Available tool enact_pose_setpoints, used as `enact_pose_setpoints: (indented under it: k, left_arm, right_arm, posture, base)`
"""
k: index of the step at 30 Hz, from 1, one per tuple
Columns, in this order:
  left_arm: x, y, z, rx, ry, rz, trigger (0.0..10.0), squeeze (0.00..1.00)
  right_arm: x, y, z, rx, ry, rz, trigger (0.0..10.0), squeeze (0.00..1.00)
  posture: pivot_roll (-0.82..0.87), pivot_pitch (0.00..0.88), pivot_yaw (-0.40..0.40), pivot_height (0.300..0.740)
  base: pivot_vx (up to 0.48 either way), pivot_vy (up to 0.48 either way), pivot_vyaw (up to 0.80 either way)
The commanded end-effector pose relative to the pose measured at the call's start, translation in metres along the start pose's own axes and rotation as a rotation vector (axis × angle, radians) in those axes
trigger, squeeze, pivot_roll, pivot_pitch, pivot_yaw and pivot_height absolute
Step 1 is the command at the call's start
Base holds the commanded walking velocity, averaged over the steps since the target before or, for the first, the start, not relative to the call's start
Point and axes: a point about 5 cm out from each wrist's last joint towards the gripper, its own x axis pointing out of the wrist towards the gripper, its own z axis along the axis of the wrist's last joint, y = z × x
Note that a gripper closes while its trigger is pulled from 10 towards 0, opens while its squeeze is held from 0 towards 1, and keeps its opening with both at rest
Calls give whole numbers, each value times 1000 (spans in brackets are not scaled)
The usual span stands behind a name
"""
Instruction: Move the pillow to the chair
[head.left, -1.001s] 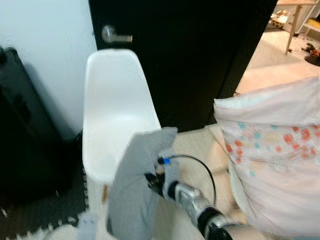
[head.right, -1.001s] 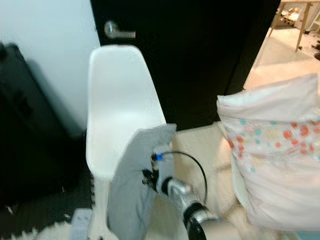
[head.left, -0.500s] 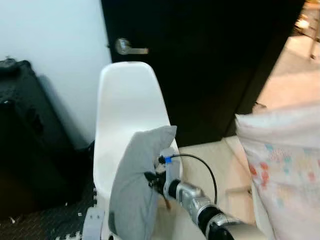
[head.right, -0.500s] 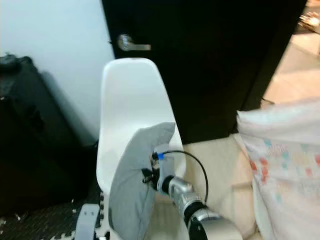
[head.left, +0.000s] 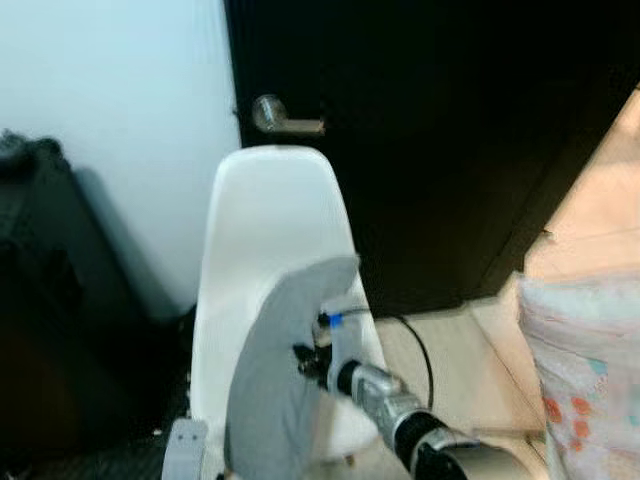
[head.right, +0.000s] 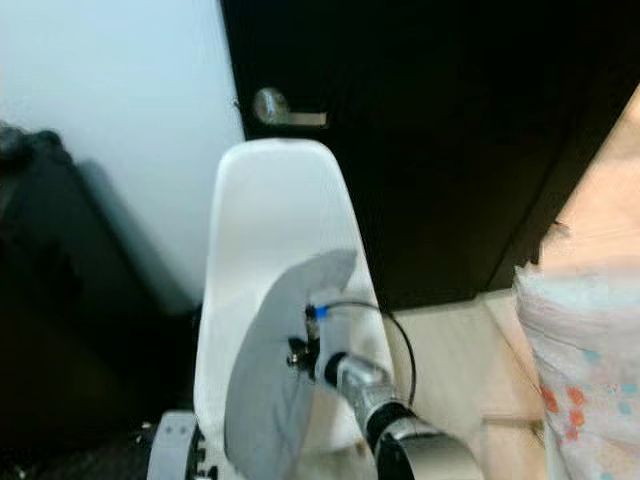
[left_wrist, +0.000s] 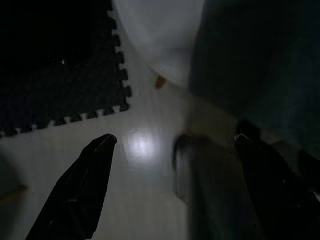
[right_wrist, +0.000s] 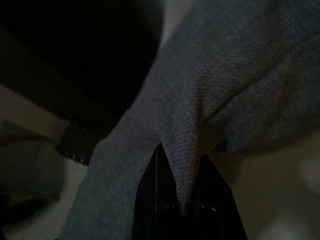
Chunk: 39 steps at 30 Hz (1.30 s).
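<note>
Right gripper (head.right: 300, 352) is reaching up from the lower centre of the frame, pressing into a grey pillow (head.right: 268, 385) that is standing upright over the seat of a white chair (head.right: 275, 215). Black cable (head.right: 398, 335) is looping off the silver wrist. Dark door (head.right: 430, 130) with lever handle (head.right: 285, 108) is filling the upper right; pale wall (head.right: 120, 110) upper left. Patterned bedding (head.right: 590, 370) is showing at lower right. Frame is blurring slightly.

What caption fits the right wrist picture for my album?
The right gripper pinches a fold of the gray pillow, its jaws shut.
</note>
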Motion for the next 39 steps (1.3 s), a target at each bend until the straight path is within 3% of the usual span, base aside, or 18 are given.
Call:
enact_pose_setpoints:
  k: [1, 11, 19, 39]
  left_arm:
    - [-2, 6, -6, 8, 23, 16, 10000, 0]
    - [-3, 8, -8, -19, 22, 45, 10000, 0]
    - [-3, 4, -10, -29, 30, 34, 10000, 0]
    - [-3, 5, -13, -59, 59, 52, 10000, 0]
  right_arm:
    - [16, 30, 13, 20, -53, 81, 10000, 0]
    - [15, 29, 3, 1, 33, 54, 10000, 0]
    - [11, 15, 1, -59, 56, -68, 10000, 0]
    - [13, 19, -1, -79, 68, -51, 10000, 0]
  posture:
    - [138, 50, -63, 740]
    - [148, 63, -71, 710]
    - [143, 69, -76, 705]
    - [145, 78, -83, 705]
  base:
    - [480, 0, 0]
    - [96, 0, 0]
    - [0, 0, 0]
    - [-14, 0, 0]
